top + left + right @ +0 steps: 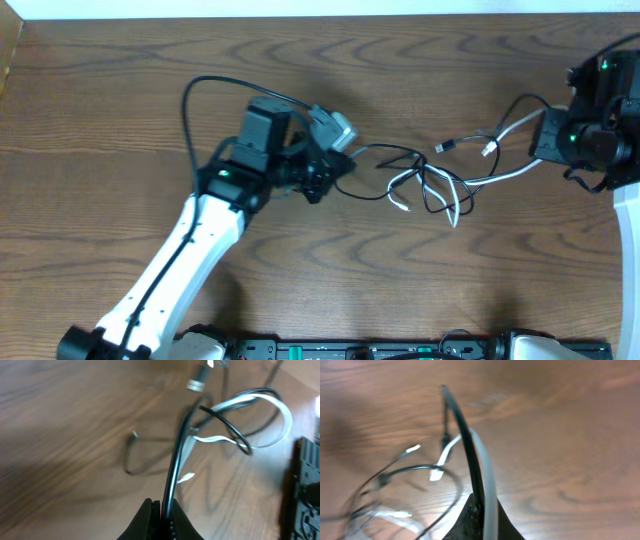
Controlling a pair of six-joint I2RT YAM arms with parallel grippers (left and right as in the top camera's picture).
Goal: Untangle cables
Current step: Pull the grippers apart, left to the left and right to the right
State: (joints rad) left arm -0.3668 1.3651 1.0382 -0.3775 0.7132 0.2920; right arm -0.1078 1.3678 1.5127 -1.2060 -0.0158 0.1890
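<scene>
left end effector (161,516): closed tight, pinching the black cable (175,455) between its tips; nothing else in the grip.
right end effector (481,519): closed, clamped on two strands side by side, one black, one white cable (487,470).
black cable: leaves the left tips, runs right into the tangle (432,185); a black strand also rises out of the right grip and arcs over.
white cable: leaves the right grip, sweeps left into the tangle, loose white ends lying on the bench (100,100).
tangle: loose crossing loops of both cables, interlaced, flat on the bench between the two arms, nearer the left end effector.
plug (445,147): on the bench just beyond the tangle.
second plug (490,148): near the first, towards the right arm, apart from it.
arms: well apart, cables strung between them with slack.
</scene>
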